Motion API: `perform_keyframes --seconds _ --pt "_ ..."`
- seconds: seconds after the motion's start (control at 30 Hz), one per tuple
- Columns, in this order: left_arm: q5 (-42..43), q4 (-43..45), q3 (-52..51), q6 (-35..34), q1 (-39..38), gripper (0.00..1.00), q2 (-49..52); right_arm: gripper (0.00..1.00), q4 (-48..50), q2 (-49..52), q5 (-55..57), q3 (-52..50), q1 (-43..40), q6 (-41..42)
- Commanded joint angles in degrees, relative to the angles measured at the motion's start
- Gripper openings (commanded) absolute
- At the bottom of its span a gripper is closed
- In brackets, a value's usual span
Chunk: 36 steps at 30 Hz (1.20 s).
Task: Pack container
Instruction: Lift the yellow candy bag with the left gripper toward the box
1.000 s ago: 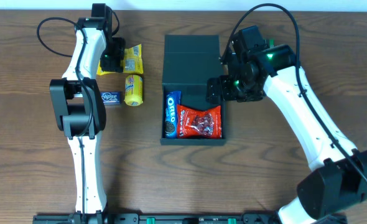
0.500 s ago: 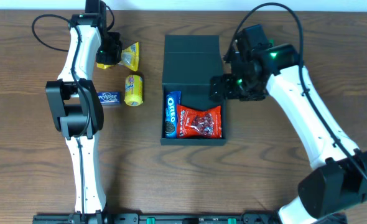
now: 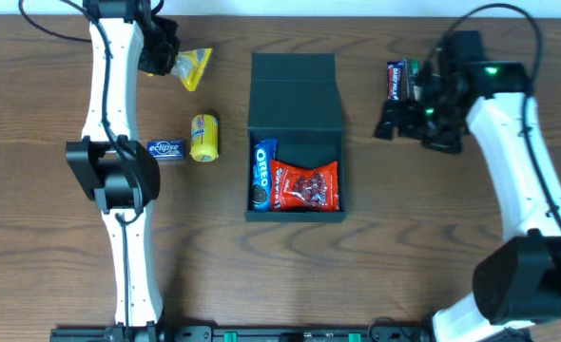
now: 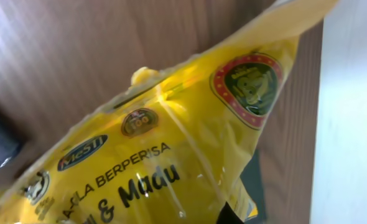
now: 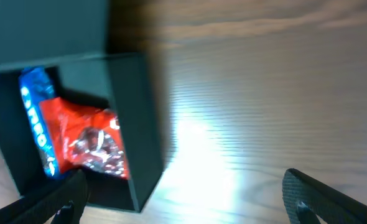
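Two robot arms flank the container (image 3: 295, 216), a dark teal-black, matte, square cardboard box with its flap lid thrown back, on a brown wooden table (image 3: 43, 266). At far left, the left gripper (image 3: 159, 55) appears pinched shut on one edge of a crinkly yellow foil snack packet (image 3: 193, 66); the packet fills the left wrist view, hiding the fingers. Nearer the arm's base than those fingers, a small blue gum pack (image 3: 166, 149) and a stubby yellow candy roll (image 3: 203, 138) lie side by side.

The container sits right of the left fingers and left of the right ones, well apart from both. A blue cookie sleeve (image 3: 262, 176) and a glossy red candy bag (image 3: 304, 185) lie in its front part. Just beyond the right fingers (image 5: 320, 193) rests a dark wrapped chocolate bar (image 3: 396, 81); the right gripper (image 3: 395, 122) hangs spread wide and empty.

An edge pinch on limp foil looks likely to slip, and a swinging packet could snag the raised lid or the box wall. The table's far edge runs close behind the left fingers, so a drop there might go over. Bare wood lies between those fingers and the box, and dark free space shows behind the red bag.
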Motion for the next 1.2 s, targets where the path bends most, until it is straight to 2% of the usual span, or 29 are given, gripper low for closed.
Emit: perform_keyframes --seconds 0.0,0.17,0.23,0.3,0.4,0.5,0.6,0.73,0.83,0.93,0.97,1.07,1.17 --pt "1.2 -2.8 2.6 1.9 -2.7 0.06 -4.9 0.99 -0.9 -0.2 -0.1 0.3 -3.7 -1.4" --pt "3.0 -5.1 2.6 7.5 -8.7 0.06 -9.3 0.99 -4.8 -0.2 0.0 0.3 -9.2 -8.0" --pt "3.2 -7.3 2.6 10.4 -11.0 0.06 -11.0 0.99 -5.7 -0.2 -0.4 0.3 -11.0 -7.7" --pt "3.0 -11.5 2.6 13.3 -12.8 0.06 -12.5 0.99 -6.4 -0.2 -0.8 0.3 -12.5 -7.7" --pt "-3.0 -20.4 2.6 16.3 -15.5 0.06 -14.4 0.99 -7.4 -0.3 -3.1 0.3 -14.5 -7.7" --pt "-4.0 -20.8 2.5 21.0 -20.0 0.06 -16.6 0.99 -7.5 -1.3 -3.1 0.3 -14.8 -7.8" --pt "-9.4 -20.8 2.4 23.3 -24.5 0.06 -19.2 0.99 -8.0 -3.1 -2.9 0.3 -14.8 -8.0" --pt "-10.4 -20.8 -0.2 27.9 -25.3 0.06 -24.3 0.99 -9.0 -5.4 -2.4 0.3 -14.7 -8.6" --pt "-13.0 -20.8 -8.9 27.5 -24.2 0.06 -30.8 0.99 -9.5 -7.0 -1.4 0.3 -14.7 -8.6" --pt "-19.4 -19.8 -25.4 22.8 -23.0 0.06 -42.1 0.99 -9.5 -8.5 -1.1 0.3 -14.7 -9.0" --pt "-19.6 -16.8 -32.5 22.1 -22.8 0.06 -47.3 0.99 -9.5 -8.9 -0.9 0.3 -14.7 -9.0" --pt "-12.7 -2.9 -50.4 21.2 -22.9 0.06 -59.7 0.99 -9.7 -9.1 -0.9 0.3 -14.7 -9.0" --pt "-8.6 8.4 -65.6 14.3 -22.9 0.06 -68.0 0.99 -10.6 -9.1 -0.9 0.3 -14.7 -9.0"
